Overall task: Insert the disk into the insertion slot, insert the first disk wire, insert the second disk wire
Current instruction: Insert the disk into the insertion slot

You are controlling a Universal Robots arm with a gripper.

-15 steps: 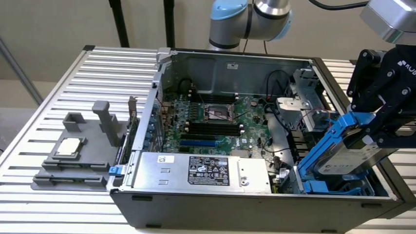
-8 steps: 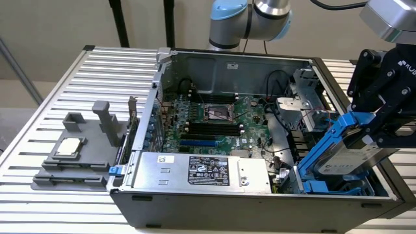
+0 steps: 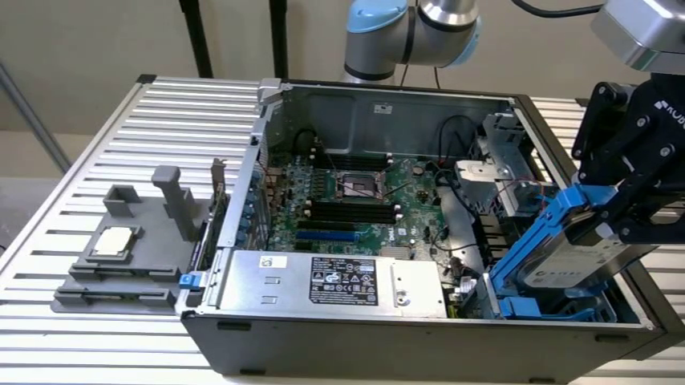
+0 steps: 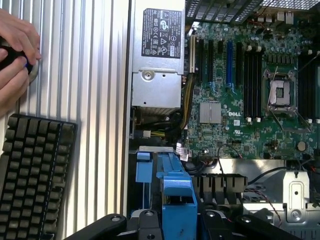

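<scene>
My gripper (image 3: pixel 626 216) is shut on the disk (image 3: pixel 573 261), a silver-grey drive in a bright blue carrier frame. The disk hangs tilted at the exterior view's right, its lower end down at the insertion slot (image 3: pixel 524 309), a cage with blue tabs in the front right corner of the open computer case. In the wrist view the blue carrier (image 4: pixel 175 197) sits between my black fingers (image 4: pixel 145 222), above the slot (image 4: pixel 144 172). Thin red and black wires (image 3: pixel 524 190) lie just behind the cage.
Inside the case are the silver power-supply box (image 3: pixel 332 281) and the green motherboard (image 3: pixel 354 200). A grey fixture (image 3: pixel 118 257) stands on the slatted table at the exterior view's left. A black keyboard (image 4: pixel 32 175) and a person's hands (image 4: pixel 15 55) are beside the case.
</scene>
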